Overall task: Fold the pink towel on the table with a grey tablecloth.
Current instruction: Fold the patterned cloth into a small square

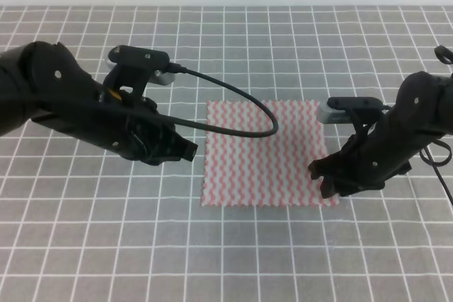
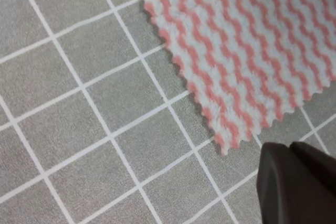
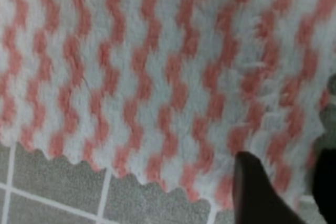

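Note:
The pink towel (image 1: 262,150) lies flat and unfolded in the middle of the table with a grey tablecloth (image 1: 233,252). My left gripper (image 1: 187,151) hovers just off the towel's left edge, near its front-left corner. In the left wrist view that corner of the towel (image 2: 252,40) lies a short way from my fingers (image 2: 294,182), which look pressed together and hold nothing. My right gripper (image 1: 327,178) is down at the towel's front-right corner. In the right wrist view its two dark fingers (image 3: 257,192) stand apart over the towel (image 3: 157,77) beside its scalloped edge.
A black cable (image 1: 241,100) from the left arm arcs over the towel's back-left part. Gridded grey cloth (image 2: 79,103) stretches out on every side of the towel.

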You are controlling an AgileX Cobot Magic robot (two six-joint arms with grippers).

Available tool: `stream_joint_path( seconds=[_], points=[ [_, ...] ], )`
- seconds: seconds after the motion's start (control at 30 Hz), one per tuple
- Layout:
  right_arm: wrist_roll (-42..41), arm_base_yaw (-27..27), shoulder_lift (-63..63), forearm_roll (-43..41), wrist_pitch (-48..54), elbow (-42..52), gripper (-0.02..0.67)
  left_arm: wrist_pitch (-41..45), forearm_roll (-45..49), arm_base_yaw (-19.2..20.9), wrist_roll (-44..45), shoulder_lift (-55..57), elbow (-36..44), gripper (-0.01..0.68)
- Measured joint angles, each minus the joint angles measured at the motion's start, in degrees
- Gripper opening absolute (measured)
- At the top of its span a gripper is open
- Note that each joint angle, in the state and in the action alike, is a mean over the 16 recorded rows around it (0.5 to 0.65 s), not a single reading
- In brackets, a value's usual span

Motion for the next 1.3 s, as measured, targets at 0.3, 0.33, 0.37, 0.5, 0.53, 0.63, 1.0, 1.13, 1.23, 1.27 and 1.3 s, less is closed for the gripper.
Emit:
stream_joint_path(
  seconds=[0.3, 0.33, 0.37, 0.5, 0.53, 0.63, 1.0, 1.13, 1.23, 1.27, 1.3],
  points=[
    [-0.01, 0.00, 0.11, -0.27, 2.84, -2.63, 0.101, 0.11, 1.38, 0.00, 0.64, 0.23, -0.01, -0.001],
    [-0.01, 0.00, 0.12, -0.37, 3.44, -3.22, 0.085, 0.23, 1.68, 0.00, 1.13, 0.24, -0.01, 0.000],
    [-0.01, 0.00, 0.05, -0.48, 4.00, -3.87, 0.071, 0.34, 1.98, 0.00, 1.61, 0.26, -0.01, 0.000],
    [0.00, 0.01, -0.08, -0.92, 6.43, -7.18, 0.022, 1.07, 2.48, 0.00, 5.21, 0.43, -0.01, 0.040],
    [0.00, 0.01, -0.07, -1.03, 6.98, -8.08, 0.012, 1.25, 2.49, 0.00, 6.31, 0.55, -0.01, 0.051],
    [0.01, 0.01, -0.07, -1.37, 8.38, -10.90, -0.009, 1.93, 2.01, -0.27, 11.33, 0.87, -0.01, 0.133],
    [-0.09, 0.02, -0.15, -1.77, 8.74, -18.09, -0.015, 2.04, 1.91, -4.75, 34.53, 4.49, 0.00, 0.425],
    [-0.14, 0.02, -0.30, -1.73, 7.96, -19.03, -0.015, 0.15, 4.36, -7.13, 39.02, 6.16, 0.00, 0.457],
    [-0.38, 0.02, -0.30, -1.69, 7.23, -19.25, -0.016, -1.52, 6.38, -8.53, 40.17, 7.31, -0.01, 0.456],
    [-0.48, 0.02, -0.30, -1.68, 6.96, -19.28, -0.016, -2.10, 7.04, -8.91, 40.16, 7.67, -0.01, 0.456],
    [-0.57, 0.03, -0.38, -1.64, 6.70, -19.29, -0.016, -2.71, 7.68, -9.25, 40.05, 8.03, -0.01, 0.456]
  ],
)
